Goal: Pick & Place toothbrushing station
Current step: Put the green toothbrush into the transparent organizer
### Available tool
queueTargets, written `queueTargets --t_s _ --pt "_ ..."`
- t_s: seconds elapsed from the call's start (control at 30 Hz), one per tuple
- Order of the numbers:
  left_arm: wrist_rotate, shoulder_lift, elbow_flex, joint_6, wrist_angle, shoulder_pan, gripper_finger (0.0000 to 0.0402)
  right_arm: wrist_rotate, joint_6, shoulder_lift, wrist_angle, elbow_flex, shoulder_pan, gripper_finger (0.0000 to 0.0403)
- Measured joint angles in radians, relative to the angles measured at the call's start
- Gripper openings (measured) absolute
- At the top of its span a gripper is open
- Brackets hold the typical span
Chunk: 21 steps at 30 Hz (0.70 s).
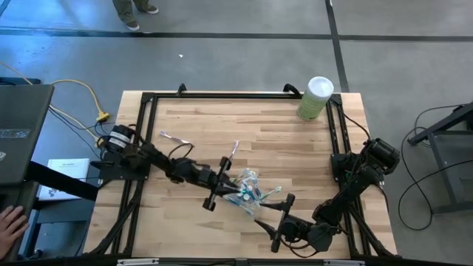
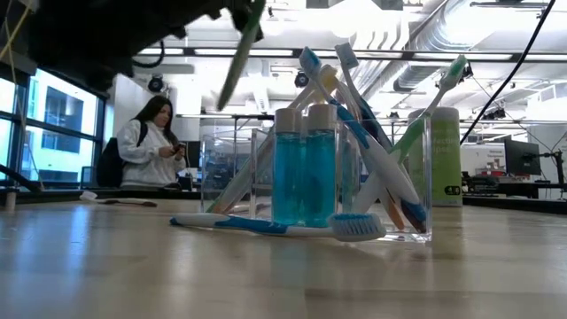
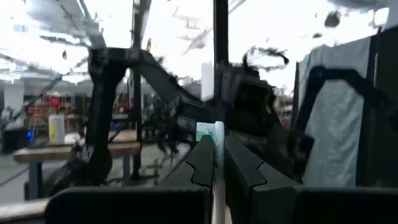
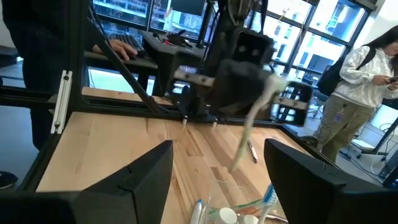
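A small clear plastic cup (image 1: 248, 186) stands on the wooden table (image 1: 295, 148) with several slim toothbrushes and two teal bottles (image 2: 305, 168) in it. A blue-and-white toothbrush (image 2: 275, 226) lies on the table against the cup. My left gripper (image 1: 230, 171) hovers just left of the cup, shut on a green-and-white toothbrush (image 4: 249, 134). My right gripper (image 1: 275, 222) is open and empty on the cup's near side, its fingers pointing at the cup (image 4: 242, 214). My left gripper pinches the toothbrush's handle (image 3: 217, 163) between its two fingers, which lie across it. The head end (image 3: 208, 132) sticks out past the fingers. The brush hangs slanted below the gripper (image 2: 241, 49), lifted clear of the table.
A tall pale-green canister with a white lid (image 1: 316, 97) stands at the far right corner. Another toothbrush (image 1: 174, 139) lies on the table at far left. A black frame (image 1: 236, 94) borders the table. A person (image 2: 155, 142) stands beyond it, and a hand (image 1: 7, 222) shows at left.
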Motion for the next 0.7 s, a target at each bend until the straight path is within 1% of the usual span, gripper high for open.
queueTargets --t_s 0.17,0.4,0.57,0.7 --pt "0.052 0.060 0.038 -0.047 0.002 0.035 0.0007 0.000 0.001 0.000 0.000 0.000 0.000 0.0243" --pt "0.054 0.105 0.030 -0.055 0.000 0.034 0.0007 0.002 -0.002 0.000 -0.002 0.000 0.000 0.0243" --pt "0.050 0.150 0.034 -0.097 0.003 0.034 0.0007 0.000 -0.002 0.000 -0.001 0.000 0.000 0.0243" --pt "0.050 0.153 0.033 -0.103 0.003 0.029 0.0007 0.001 -0.002 0.000 -0.001 0.000 0.000 0.0243"
